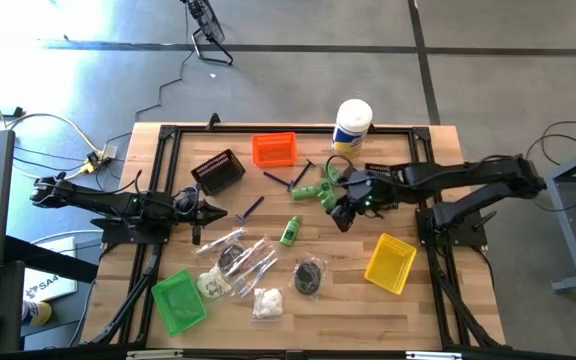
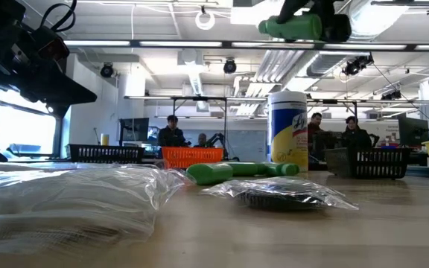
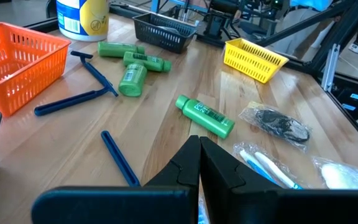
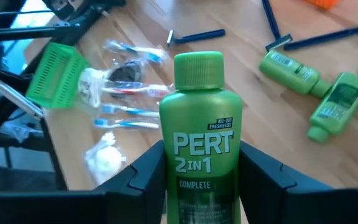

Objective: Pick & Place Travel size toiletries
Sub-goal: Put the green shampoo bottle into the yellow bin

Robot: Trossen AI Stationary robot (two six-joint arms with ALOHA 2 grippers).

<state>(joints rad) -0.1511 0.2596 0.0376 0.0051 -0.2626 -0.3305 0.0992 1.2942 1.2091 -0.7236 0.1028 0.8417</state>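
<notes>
My right gripper is raised above the table's middle right and is shut on a bright green PERT bottle, which shows high up in the low view. A few more green bottles lie in a cluster below it, and one lies alone on its side. Blue razors, clear toothbrush packets, a bag of white puffs and a dark bundle lie flat on the wood. My left gripper waits shut at the table's left. My right gripper pinches the bottle's lower body between its two fingers, one on each side. The bottle lies along the fingers, its cap pointing away from the wrist. The fingers slant down from the table's right. The bottle is lifted clear of the table.
An orange bin and a black bin stand at the back. A green bin sits at the near left, a yellow bin at the near right. A tall white canister stands at the far edge.
</notes>
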